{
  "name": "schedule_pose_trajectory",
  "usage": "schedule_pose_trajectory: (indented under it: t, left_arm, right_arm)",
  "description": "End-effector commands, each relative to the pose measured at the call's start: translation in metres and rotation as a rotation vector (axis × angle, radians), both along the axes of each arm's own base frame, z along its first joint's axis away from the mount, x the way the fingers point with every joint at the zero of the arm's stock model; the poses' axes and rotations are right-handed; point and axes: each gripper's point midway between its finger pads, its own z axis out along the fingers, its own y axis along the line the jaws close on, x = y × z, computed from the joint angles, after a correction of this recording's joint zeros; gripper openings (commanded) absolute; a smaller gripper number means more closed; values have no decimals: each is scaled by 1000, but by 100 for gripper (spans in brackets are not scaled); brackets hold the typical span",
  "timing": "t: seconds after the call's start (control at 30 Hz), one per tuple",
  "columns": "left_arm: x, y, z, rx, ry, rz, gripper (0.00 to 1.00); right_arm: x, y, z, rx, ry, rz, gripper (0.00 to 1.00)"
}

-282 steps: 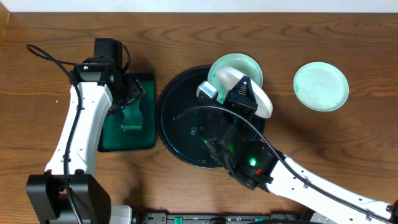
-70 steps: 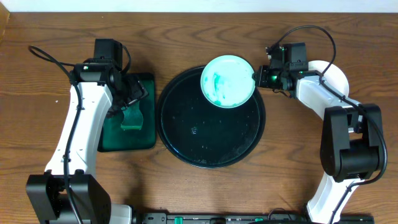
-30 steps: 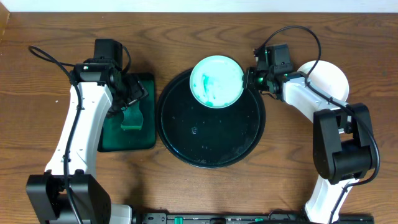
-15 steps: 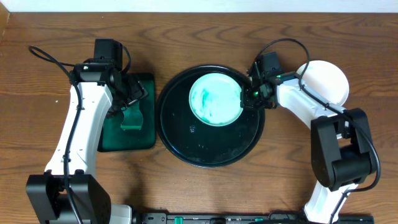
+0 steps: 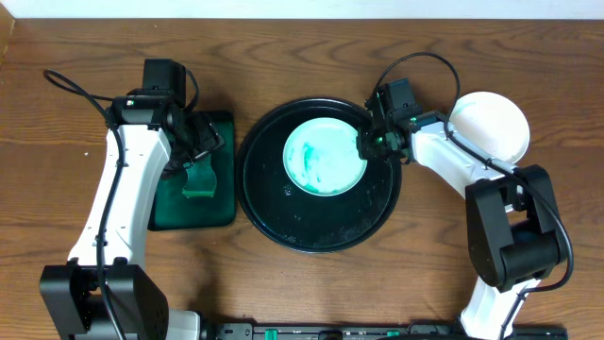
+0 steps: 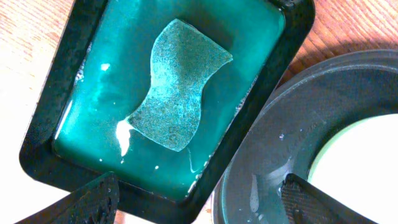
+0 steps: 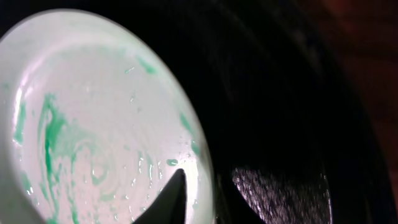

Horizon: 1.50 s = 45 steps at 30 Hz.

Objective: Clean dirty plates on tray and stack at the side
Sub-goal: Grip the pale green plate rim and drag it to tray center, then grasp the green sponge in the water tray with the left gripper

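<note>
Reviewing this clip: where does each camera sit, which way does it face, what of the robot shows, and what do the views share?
Overhead: above the table, looking straight down; both arms, black tray, smeared plate.
Left wrist: over the sponge tray, looking down at the sponge; left gripper fingertips at bottom corners.
Right wrist: low, close on the smeared plate; one right gripper finger over its rim.
Shared: black tray and smeared plate appear in all three.

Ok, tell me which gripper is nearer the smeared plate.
Right. The right gripper is closing on the smeared plate at its rim, on the black tray. The left gripper hangs open over the green sponge tray, beside the black tray and clear of the plate.
</note>
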Motion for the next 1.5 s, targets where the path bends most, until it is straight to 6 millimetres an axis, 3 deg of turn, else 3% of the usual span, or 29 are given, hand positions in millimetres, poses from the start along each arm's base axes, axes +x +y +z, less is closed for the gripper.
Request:
schedule_pose_trajectory:
  t: [0.0,0.23,0.3,0.4,0.7,0.73,0.8,0.93,1.13,1.2,1.47]
  left_arm:
    - [-3,0,0,1,3,6,84]
    - [-3,1,0,1,3,6,84]
    - [-3,0,0,1,3,6,84]
    - [-2,0,0,1,2,6,84]
    - [-3,1,0,1,3,6,84]
    - [-3,1,0,1,3,5,78]
    - [-3,1,0,8,7,-16,52]
    - [-5,15,-4,95,21,-22,47]
    - [-11,22,-34,135,119,-37,45]
    - [-11,22,-49,137,160,-57,40]
    - [-6,19,-106,122,285,-138,40]
  right_arm:
    - [-3,3,-14,-8,21,14,11]
    - [-8,10,-33,-20,51,33,19]
    - [-9,12,-38,-22,58,37,16]
    - [-10,14,-42,-23,62,40,1]
    - [-11,13,-38,-30,56,44,2]
    - [-11,13,-35,-31,50,51,2]
    - [-11,13,-23,-35,29,70,2]
    - [-15,6,3,-64,-1,86,1]
    - [-28,-1,24,-85,3,111,1]
    - [-31,-2,24,-89,16,112,1]
    - [-42,-6,20,-111,58,134,1]
